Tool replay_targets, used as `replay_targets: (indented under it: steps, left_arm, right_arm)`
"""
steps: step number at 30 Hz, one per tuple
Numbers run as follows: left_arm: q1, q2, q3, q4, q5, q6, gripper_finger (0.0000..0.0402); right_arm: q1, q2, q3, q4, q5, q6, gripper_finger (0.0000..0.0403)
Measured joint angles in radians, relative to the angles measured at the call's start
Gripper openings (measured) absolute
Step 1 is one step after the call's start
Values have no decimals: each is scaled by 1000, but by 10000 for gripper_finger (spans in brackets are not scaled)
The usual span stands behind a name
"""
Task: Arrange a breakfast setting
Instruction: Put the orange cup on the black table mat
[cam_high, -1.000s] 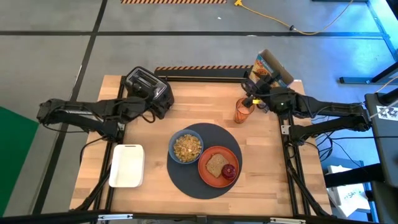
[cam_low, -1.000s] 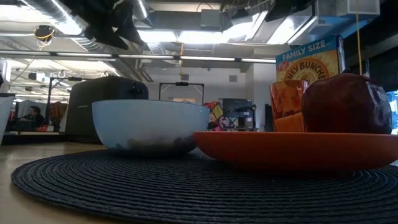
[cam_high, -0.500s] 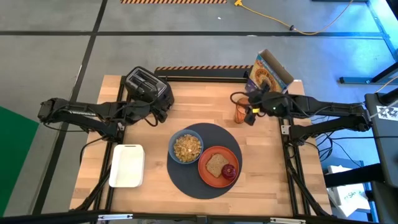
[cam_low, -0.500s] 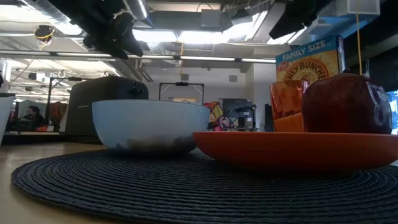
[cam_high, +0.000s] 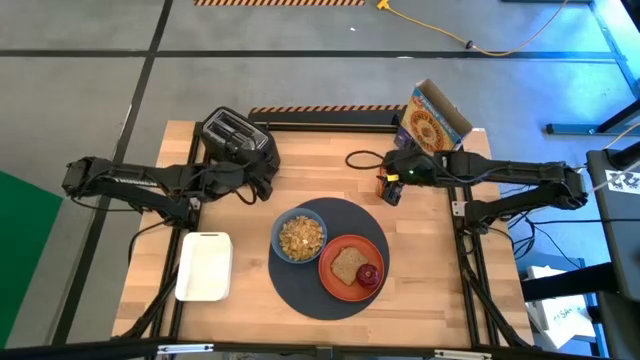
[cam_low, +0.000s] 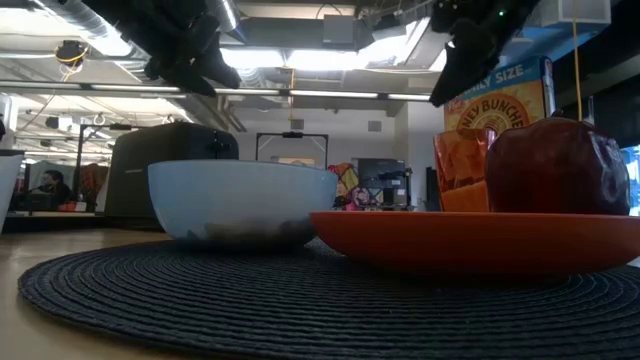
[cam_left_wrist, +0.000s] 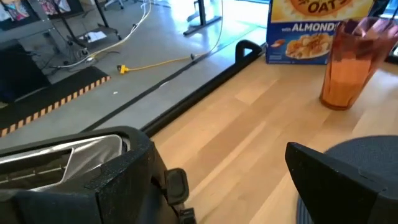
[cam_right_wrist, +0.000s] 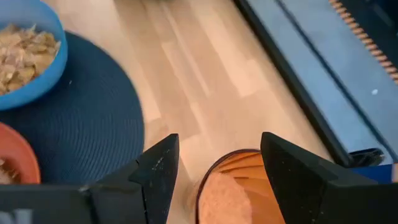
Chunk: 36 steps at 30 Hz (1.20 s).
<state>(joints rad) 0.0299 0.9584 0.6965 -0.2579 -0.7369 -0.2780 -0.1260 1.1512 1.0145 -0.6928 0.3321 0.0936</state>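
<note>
The wooden table (cam_high: 300, 150) carries a round dark-grey mat (cam_high: 300, 285) at its middle. Behind the mat to its left sits a black toaster (cam_high: 238, 145); behind it to its right, a translucent orange cup (cam_left_wrist: 349, 68) and a cereal box (cam_high: 432, 117). A white tray (cam_high: 204, 266) lies left of the mat.

I see a grey concrete floor (cam_high: 300, 90) around my wooden table (cam_high: 320, 160), a yellow cable (cam_high: 470, 42) trailing across it, and a black-and-yellow striped strip (cam_high: 280, 3). Long ceiling lights (cam_low: 300, 58) glow over the room behind.
</note>
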Motion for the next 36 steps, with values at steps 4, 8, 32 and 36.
replay_targets:
  steps: [4,8,32,36]
  left_arm:
    - [0,6,0,1,0,1,357]
    - [0,6,0,7,-1,8,357]
    - [0,-2,0,-8,-10,46,357]
    - [1,-12,0,-4,-10,49,357]
  right_arm:
    - [-31,13,0,-33,-51,0,222]
    - [-61,12,0,-62,-58,0,222]
    - [-97,165,-27,-119,-151,33,185]
    - [-97,167,-27,-128,-169,29,120]
